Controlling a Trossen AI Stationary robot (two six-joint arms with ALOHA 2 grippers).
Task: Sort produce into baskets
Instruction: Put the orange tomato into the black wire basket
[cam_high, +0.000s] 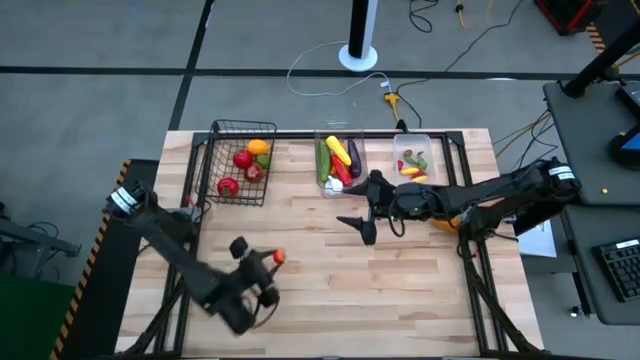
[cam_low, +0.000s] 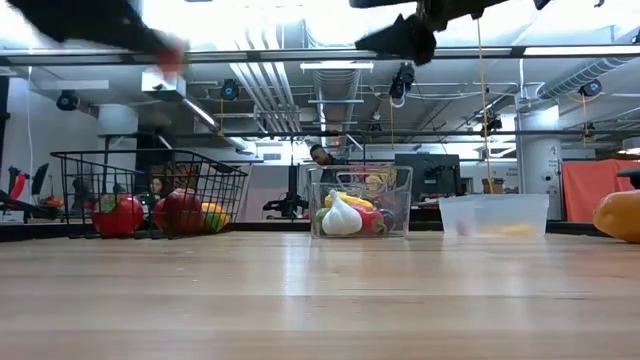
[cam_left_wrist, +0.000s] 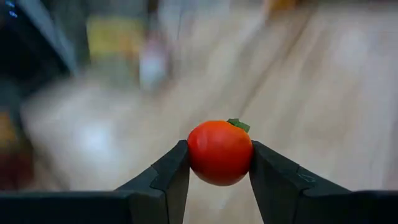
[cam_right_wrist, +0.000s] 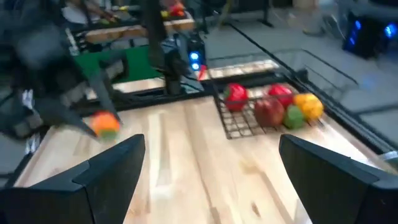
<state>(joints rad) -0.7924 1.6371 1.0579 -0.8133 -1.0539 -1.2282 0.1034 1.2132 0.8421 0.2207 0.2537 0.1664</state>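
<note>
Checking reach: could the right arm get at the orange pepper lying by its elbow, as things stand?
Probably yes: the right gripper is open and empty, and the orange pepper lies on bare table, though tucked close under that arm.

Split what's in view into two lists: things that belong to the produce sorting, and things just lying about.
Job:
- tomato, held in left gripper
- wire basket with peppers and apple
- tall bin with cucumber, eggplant, garlic
- shallow bin
- orange pepper, on table
- right gripper, open, empty

Lying about:
- yellow plug and cables on floor
- white stand
</note>
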